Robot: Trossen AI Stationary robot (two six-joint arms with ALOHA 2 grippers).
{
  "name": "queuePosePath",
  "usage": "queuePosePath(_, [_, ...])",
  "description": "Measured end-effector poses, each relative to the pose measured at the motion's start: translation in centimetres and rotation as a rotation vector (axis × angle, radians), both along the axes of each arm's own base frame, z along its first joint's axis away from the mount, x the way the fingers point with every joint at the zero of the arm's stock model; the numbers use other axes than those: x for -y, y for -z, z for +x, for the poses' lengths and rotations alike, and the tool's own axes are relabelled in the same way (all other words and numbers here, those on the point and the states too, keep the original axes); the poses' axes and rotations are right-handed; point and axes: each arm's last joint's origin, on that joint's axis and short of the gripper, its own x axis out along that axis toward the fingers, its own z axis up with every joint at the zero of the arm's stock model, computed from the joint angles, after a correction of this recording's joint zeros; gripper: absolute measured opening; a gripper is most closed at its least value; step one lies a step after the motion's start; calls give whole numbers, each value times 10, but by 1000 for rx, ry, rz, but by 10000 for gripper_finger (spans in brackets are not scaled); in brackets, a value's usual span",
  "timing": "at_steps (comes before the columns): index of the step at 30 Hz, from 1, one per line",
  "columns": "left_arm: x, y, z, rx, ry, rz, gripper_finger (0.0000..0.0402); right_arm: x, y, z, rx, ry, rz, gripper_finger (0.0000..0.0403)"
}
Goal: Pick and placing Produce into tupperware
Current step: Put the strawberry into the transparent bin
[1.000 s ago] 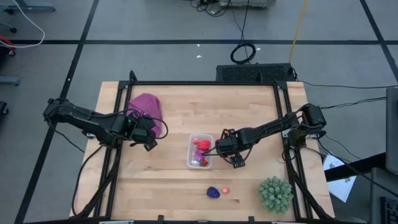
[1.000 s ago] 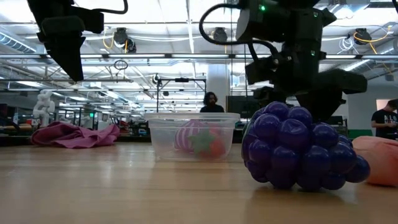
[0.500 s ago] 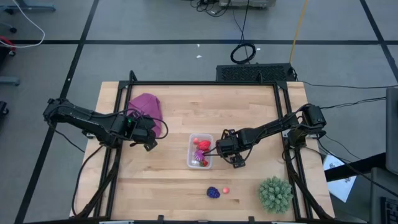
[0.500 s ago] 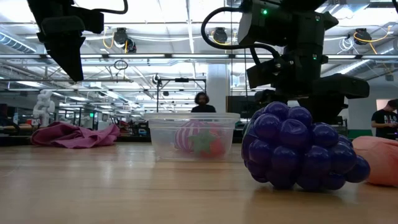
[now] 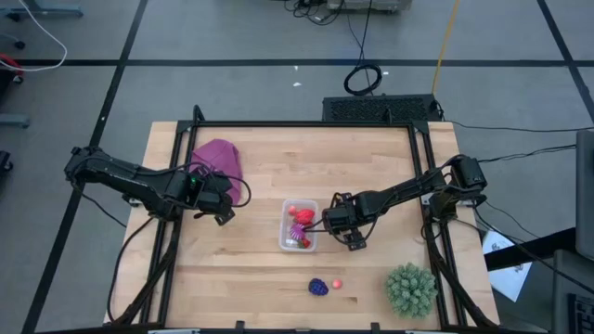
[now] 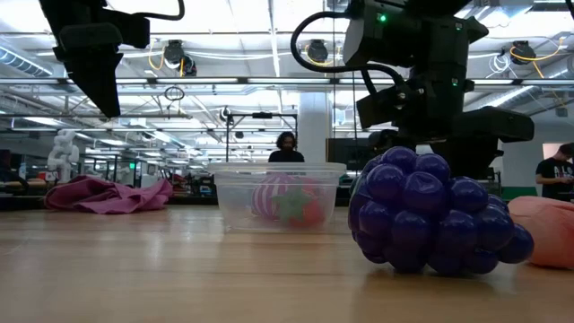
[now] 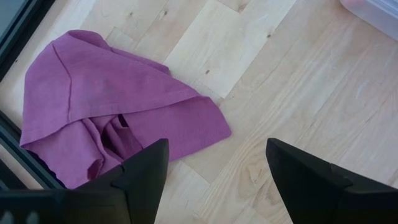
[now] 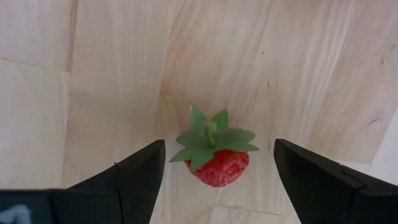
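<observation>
Right jaws (image 8: 214,171) released, straddling a small red toy strawberry with green leaves (image 8: 214,158) on our pale wooden tabletop (image 5: 371,167), beside the clear plastic rectangular tub (image 5: 298,225) holding fruit. Left jaws (image 7: 217,168) released near the magenta cloth (image 7: 112,124).
</observation>
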Motion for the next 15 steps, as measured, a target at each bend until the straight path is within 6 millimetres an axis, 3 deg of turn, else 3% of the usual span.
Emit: queuePosePath(15, [0, 0, 0, 1, -3, -1, 273, 0, 0, -1, -8, 47, 5, 293])
